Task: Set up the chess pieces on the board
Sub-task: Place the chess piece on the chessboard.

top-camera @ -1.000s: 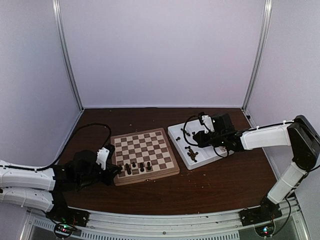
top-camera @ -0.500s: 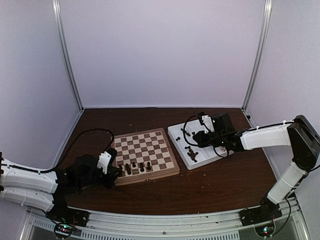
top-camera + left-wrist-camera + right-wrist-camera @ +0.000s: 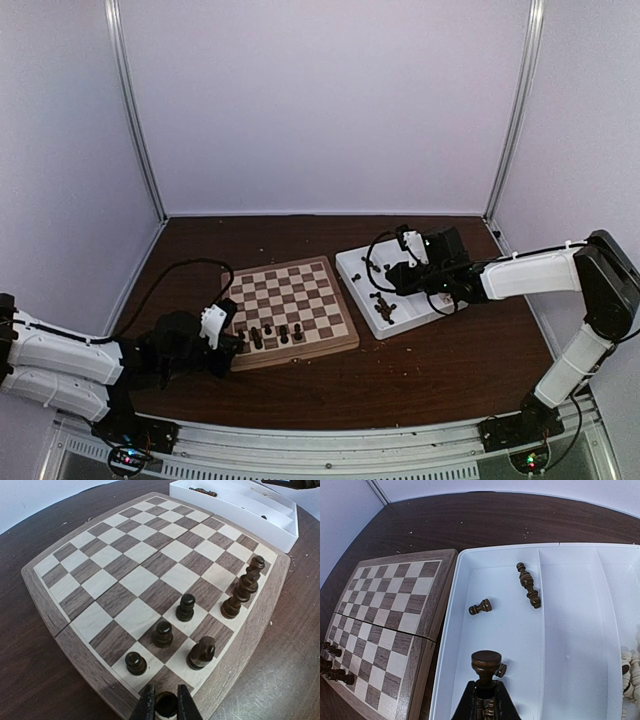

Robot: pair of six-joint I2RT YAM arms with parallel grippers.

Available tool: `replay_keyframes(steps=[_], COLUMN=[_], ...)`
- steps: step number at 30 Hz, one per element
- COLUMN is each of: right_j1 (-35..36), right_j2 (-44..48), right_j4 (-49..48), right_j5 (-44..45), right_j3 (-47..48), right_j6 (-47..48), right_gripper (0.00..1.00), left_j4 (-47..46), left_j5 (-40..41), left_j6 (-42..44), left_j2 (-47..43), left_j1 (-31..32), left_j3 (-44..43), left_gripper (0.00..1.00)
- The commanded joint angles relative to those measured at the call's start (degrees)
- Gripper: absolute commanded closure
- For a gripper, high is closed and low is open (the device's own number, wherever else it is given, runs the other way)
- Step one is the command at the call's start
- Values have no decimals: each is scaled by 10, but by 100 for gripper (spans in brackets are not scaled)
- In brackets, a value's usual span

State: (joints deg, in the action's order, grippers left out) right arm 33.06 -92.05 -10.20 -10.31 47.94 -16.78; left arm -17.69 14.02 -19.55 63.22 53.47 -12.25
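Observation:
The board (image 3: pixel 130 555) lies ahead in the left wrist view. Several dark chess pieces stand along its near right edge, among them a pawn (image 3: pixel 135 663) and a knight (image 3: pixel 201 652). My left gripper (image 3: pixel 166 705) is shut on a dark piece (image 3: pixel 166 703) at the board's near corner square. In the top view, the left gripper (image 3: pixel 237 343) is at the board's front-left corner (image 3: pixel 243 358). My right gripper (image 3: pixel 486 692) is shut on a dark chess piece (image 3: pixel 486 664), held base outward over the white tray (image 3: pixel 495 550). A pawn (image 3: pixel 480 607) and a taller piece (image 3: pixel 528 584) lie in the tray.
The tray (image 3: pixel 352 262) sits just right of the board, its left wall close to the board's border (image 3: pixel 441 595). Cream pieces (image 3: pixel 630 672) lie in its right compartment. Bare dark tabletop (image 3: pixel 400 380) surrounds both. White walls and metal posts enclose the cell.
The left arm has shifted slightly right and nearer, its gripper staying at the board's front-left corner. The right arm has not moved.

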Motion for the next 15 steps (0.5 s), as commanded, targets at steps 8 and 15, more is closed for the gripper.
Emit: replay_keyframes(steps=[8,15], right_j1=[-4,-5], right_j2=[-4,-5], right_j4=[-9,-7], right_j5=[-4,-6], right_j3=[5,6], right_j6=[-2,-1], right_gripper=[100,100], left_j4=[-69,-77], left_j5=[13,24], left_j6=[9,6], left_j2=[35,45], left_j1=[3,3], left_j3=[4,3], left_gripper=[88,87])
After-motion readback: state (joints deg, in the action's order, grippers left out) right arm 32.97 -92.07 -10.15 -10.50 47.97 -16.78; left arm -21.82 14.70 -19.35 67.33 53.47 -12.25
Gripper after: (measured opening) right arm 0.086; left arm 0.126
